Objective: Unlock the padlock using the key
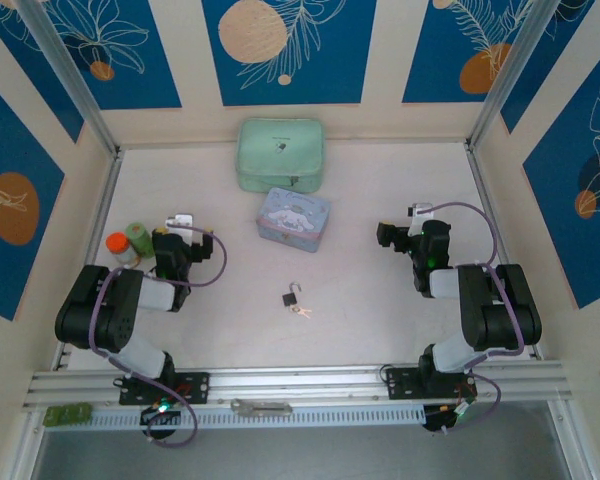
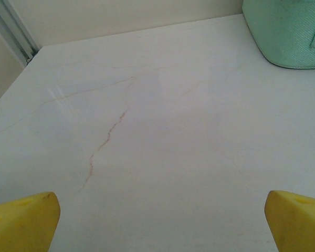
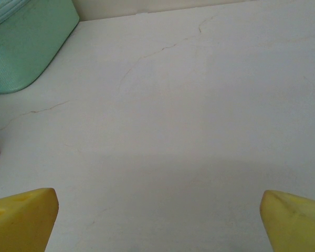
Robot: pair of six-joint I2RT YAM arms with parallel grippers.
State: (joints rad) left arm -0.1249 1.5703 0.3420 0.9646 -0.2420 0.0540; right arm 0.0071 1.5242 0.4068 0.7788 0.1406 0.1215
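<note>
Padlock point(image 1: 293, 296) lies at mid-desk in the top view, black body nearest you and thin shackle pointing toward the tin point(image 1: 294, 218). The key point(image 1: 302, 311) is touching or just beside its near right corner. You cannot tell from here whether the shackle is latched. The left hand point(image 1: 183, 222) waits well to the left and the right hand point(image 1: 417, 222) well to the right, both clear of the pair on the pale desk point(image 1: 380, 300). Judge both pieces light, hard and smooth. The padlock is likely to skid or spin when nudged, so pinch its body across the flat faces and leave the keyhole end free. The key looks thin, flat against the desk and loose on its ring, so it may swing; take it by the head, not the blade.

From the left wrist, the left hand point(image 2: 160, 223) is spread wide, yellow fingertips point(image 2: 23, 223) at the picture's lower corners with nothing between them. The mint case point(image 2: 289, 31) sits ahead at upper right.

From the right wrist, the right hand point(image 3: 157, 220) is equally wide apart and holds nothing. Its fingertips point(image 3: 294, 218) hang over bare desk, with the case point(image 3: 26, 44) at upper left.
</note>
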